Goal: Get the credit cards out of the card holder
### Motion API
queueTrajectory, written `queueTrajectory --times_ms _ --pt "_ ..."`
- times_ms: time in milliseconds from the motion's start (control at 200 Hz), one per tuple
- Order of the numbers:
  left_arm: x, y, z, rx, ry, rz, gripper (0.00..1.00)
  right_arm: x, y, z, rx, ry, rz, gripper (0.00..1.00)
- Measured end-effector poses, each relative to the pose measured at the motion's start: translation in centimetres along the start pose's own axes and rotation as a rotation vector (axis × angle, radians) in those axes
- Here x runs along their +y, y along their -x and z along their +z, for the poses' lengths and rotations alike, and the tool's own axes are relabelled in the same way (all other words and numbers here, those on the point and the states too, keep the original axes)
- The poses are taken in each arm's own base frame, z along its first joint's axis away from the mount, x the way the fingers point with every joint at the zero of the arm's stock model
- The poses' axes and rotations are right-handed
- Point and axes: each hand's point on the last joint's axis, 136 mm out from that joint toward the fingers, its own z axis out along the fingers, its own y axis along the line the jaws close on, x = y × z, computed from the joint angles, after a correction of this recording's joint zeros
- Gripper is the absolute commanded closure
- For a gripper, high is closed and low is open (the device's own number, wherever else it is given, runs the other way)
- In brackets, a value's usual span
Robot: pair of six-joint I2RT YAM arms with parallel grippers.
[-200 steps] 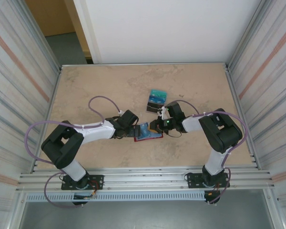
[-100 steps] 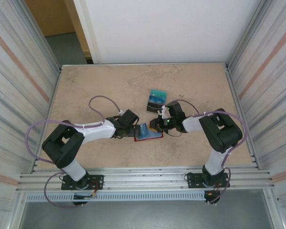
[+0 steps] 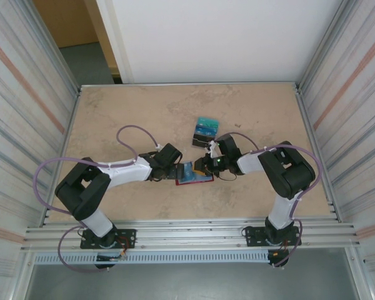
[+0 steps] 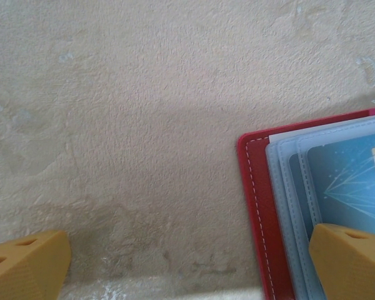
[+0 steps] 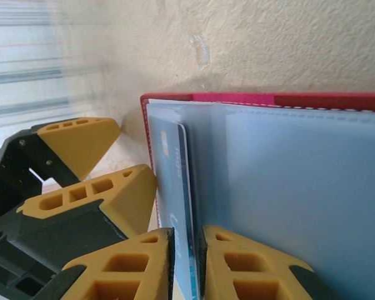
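Left gripper [image 4: 187, 259] jaws wide, one seemingly pinning card holder [image 4: 253, 187] flat; right gripper [image 5: 186, 250] jaws straddle credit card [image 5: 174, 181] for withdrawal.

the wallet [image 4: 255, 206] is red with pale stitching. its card [image 4: 347, 181] is blue with white rays.

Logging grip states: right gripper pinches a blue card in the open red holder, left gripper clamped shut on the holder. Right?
Not quite: the left wrist view shows the left gripper open, one finger over the holder's pockets, the other over bare table. The right gripper does not yet pinch the blue card.
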Motion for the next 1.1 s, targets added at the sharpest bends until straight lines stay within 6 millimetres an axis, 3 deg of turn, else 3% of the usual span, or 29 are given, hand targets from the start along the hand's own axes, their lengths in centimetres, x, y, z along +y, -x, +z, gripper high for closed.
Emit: queueTrajectory --times_ms 676,1097 --pt "0.0 0.0 0.0 0.0 0.001 0.0 0.01 -0.3 0.5 -0.2 -0.013 0.002 0.006 1.0" --pt "0.0 0.0 0.0 0.0 0.001 0.0 0.01 -0.9 0.7 -1.2 -0.032 -0.016 0.024 1.0"
